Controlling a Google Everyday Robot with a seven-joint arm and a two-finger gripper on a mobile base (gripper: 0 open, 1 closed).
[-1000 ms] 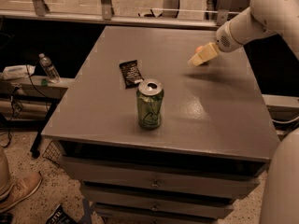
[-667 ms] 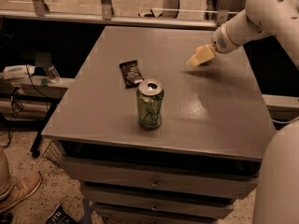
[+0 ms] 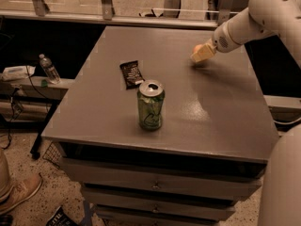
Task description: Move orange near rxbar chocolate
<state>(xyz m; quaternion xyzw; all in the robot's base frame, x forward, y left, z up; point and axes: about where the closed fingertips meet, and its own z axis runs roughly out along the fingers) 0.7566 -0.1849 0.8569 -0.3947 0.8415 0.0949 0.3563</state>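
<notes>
The orange (image 3: pixel 197 47) shows only as a small orange patch at the far right of the grey table (image 3: pixel 221 107), mostly hidden by my gripper. My gripper (image 3: pixel 201 54) is pale and sits right over the orange, low above the table top, reaching in from the white arm (image 3: pixel 249 20) at the upper right. The rxbar chocolate (image 3: pixel 131 74) is a flat dark wrapper lying left of the table's centre, well to the left of the gripper.
A green soda can (image 3: pixel 150 105) stands upright just in front of the rxbar. The table top sits on a drawer unit (image 3: pixel 155 182). A water bottle (image 3: pixel 49 68) stands on a low shelf to the left. A shoe (image 3: pixel 19 194) is on the floor at bottom left.
The gripper has shifted slightly left over the orange's spot. The rxbar and can have not moved.
</notes>
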